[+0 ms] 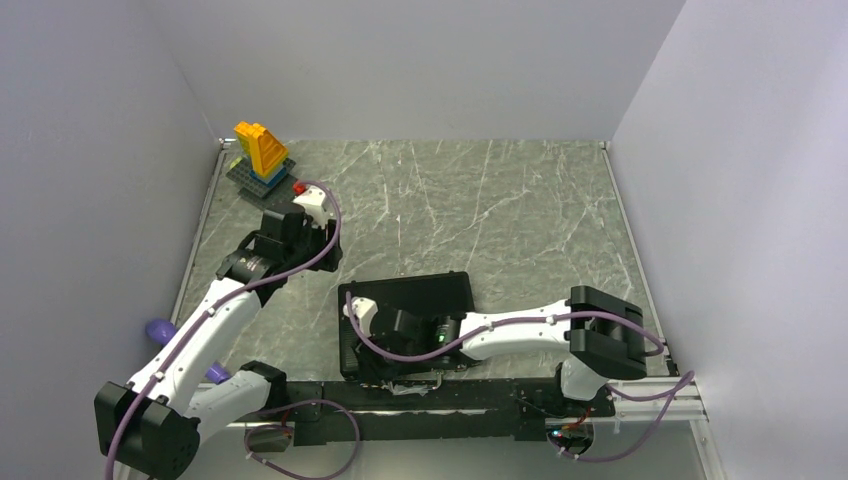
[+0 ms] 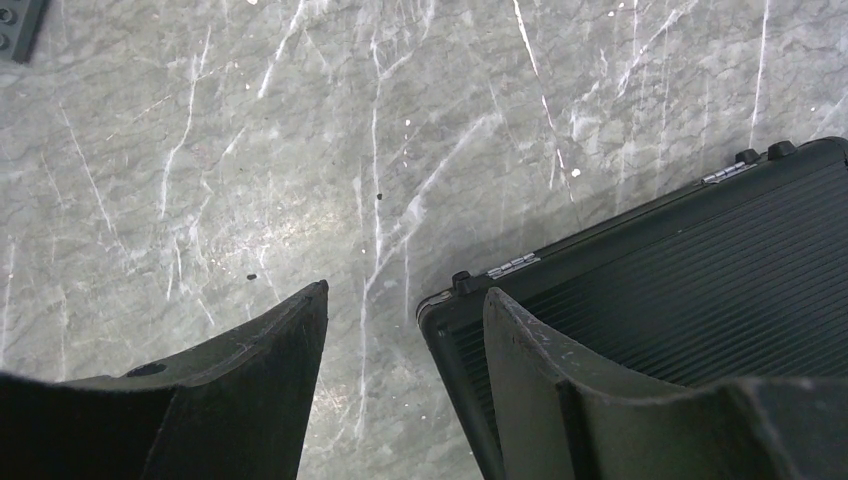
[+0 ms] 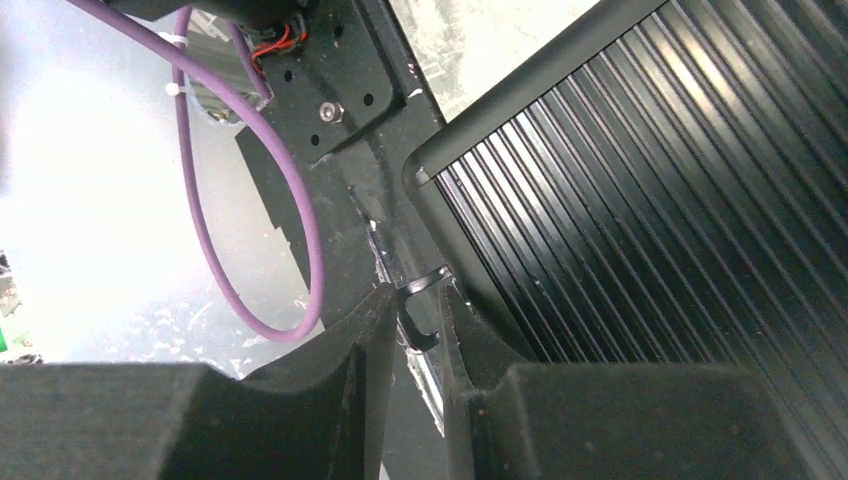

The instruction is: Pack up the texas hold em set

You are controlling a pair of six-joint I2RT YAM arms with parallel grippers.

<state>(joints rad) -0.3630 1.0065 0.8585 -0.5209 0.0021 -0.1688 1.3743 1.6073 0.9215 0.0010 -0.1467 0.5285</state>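
The flat black ribbed case [image 1: 410, 297] lies closed near the front of the marble table. Chips and card decks are hidden. My right gripper [image 1: 395, 378] reaches over the case to its near edge. In the right wrist view the right gripper [image 3: 416, 292] is shut on a small hooked latch [image 3: 425, 287] beside the ribbed lid [image 3: 650, 200]. My left gripper [image 1: 320, 232] hovers open and empty off the case's far left corner. In the left wrist view the left gripper [image 2: 405, 290] frames that corner and its silver hinge [image 2: 512, 265]. A small red die-like piece [image 1: 299, 187] lies by the brick tower.
The yellow-blue toy brick tower [image 1: 261, 152] on its dark baseplate stands at the far left; a corner of that baseplate [image 2: 15, 25] shows in the left wrist view. A purple thing [image 1: 158, 328] lies off the table's left edge. The black mounting rail [image 3: 350, 90] and a purple cable [image 3: 305, 230] run along the case's near edge.
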